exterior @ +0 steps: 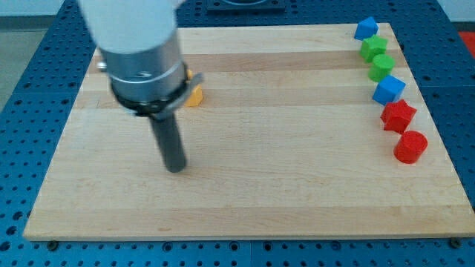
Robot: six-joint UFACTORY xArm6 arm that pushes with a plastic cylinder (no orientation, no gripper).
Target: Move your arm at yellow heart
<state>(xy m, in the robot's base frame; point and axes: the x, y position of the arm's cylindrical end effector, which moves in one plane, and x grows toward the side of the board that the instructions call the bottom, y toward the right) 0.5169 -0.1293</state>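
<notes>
My tip (pixel 175 167) rests on the wooden board left of centre. A yellow block (pixel 194 94) shows just above and to the right of the rod, mostly hidden behind the arm's grey cuff, so I cannot make out its shape. The tip sits below this yellow block, about a rod's length toward the view's bottom and slightly left.
Along the board's right edge runs a column of blocks: a blue block (pixel 365 28), a green star (pixel 374 47), a green block (pixel 381 67), a blue cube (pixel 388 90), a red star (pixel 398 116), a red cylinder (pixel 410 147). The board (pixel 297 178) lies on a blue perforated table.
</notes>
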